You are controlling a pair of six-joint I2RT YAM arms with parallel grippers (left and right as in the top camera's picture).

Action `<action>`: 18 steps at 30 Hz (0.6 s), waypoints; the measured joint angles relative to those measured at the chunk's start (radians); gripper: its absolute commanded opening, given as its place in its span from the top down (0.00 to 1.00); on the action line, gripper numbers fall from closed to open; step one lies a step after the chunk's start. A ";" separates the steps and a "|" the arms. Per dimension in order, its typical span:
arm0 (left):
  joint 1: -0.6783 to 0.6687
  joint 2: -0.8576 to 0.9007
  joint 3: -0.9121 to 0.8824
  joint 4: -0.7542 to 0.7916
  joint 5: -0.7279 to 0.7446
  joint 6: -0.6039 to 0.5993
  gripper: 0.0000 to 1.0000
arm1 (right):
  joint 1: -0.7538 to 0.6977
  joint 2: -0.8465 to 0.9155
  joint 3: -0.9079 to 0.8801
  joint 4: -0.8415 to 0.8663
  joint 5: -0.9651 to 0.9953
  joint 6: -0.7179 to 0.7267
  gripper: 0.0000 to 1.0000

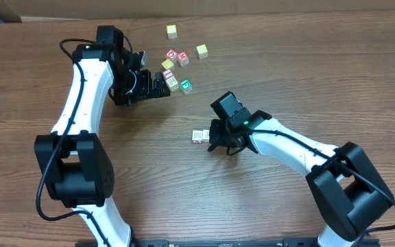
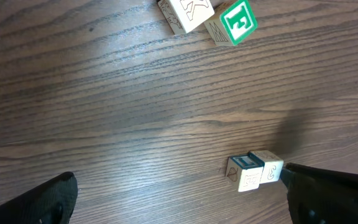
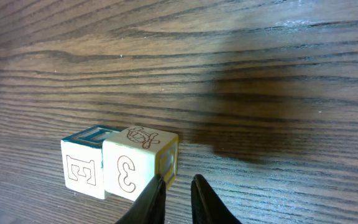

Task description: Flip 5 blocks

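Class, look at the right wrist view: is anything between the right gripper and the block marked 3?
Nothing visible. The right gripper sits right at the 3 block, its fingertips nearly together at the block's lower corner.

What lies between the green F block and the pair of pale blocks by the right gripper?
Nothing: in the left wrist view only bare wood grain runs from the green F block down to the pale pair. The overhead view agrees.

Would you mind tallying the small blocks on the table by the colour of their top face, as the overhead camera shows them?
Yellow blocks: 3
Red-faced blocks: 3
Pale blocks: 3
Green block: 1
Total: 10
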 measured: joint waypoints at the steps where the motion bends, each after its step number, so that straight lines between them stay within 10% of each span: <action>1: 0.000 0.000 0.000 0.000 0.000 0.000 0.00 | 0.000 0.000 0.000 -0.001 0.002 0.000 0.82; 18: 0.000 0.000 0.000 0.000 0.000 0.000 0.00 | 0.000 0.000 -0.003 0.153 0.132 -0.073 0.90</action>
